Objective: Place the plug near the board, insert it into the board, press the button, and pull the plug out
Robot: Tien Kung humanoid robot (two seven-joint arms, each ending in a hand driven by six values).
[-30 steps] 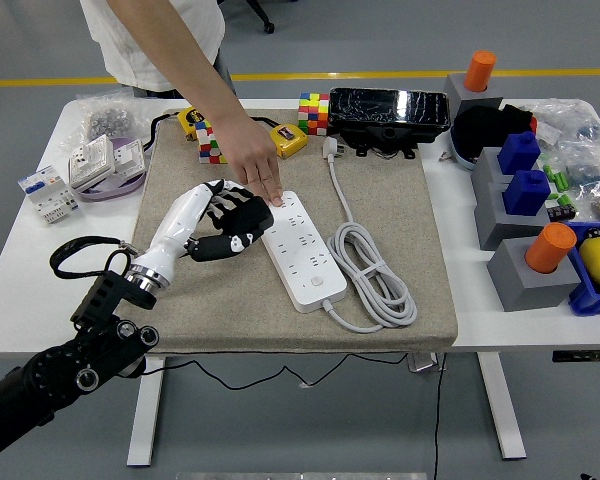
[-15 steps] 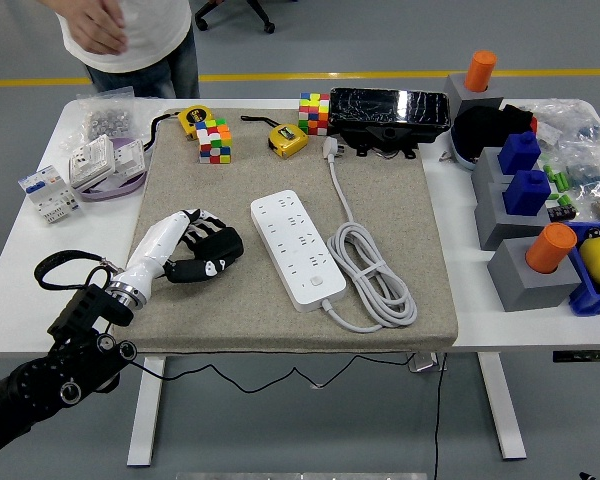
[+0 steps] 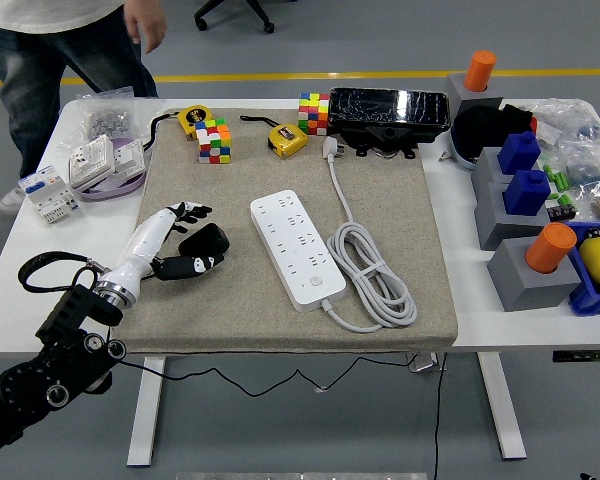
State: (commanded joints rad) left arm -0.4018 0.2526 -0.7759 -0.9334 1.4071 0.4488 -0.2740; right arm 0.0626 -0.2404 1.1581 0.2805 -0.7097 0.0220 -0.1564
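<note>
My left hand rests on the mat's left side, fingers loosely spread, a black object between them — bare mat separates it from the power strip. The plug lies near the mat's far edge — its cord coils beside the strip.

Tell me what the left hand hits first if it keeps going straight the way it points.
The left hand points up and to the right across the mat. Most likely it meets the power strip's far end first, though it could pass just beyond it; depth is unclear.

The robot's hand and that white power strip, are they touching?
Apart. The head view shows the left hand resting on the beige mat, with a clear band of bare mat between its fingers and the power strip.
</note>
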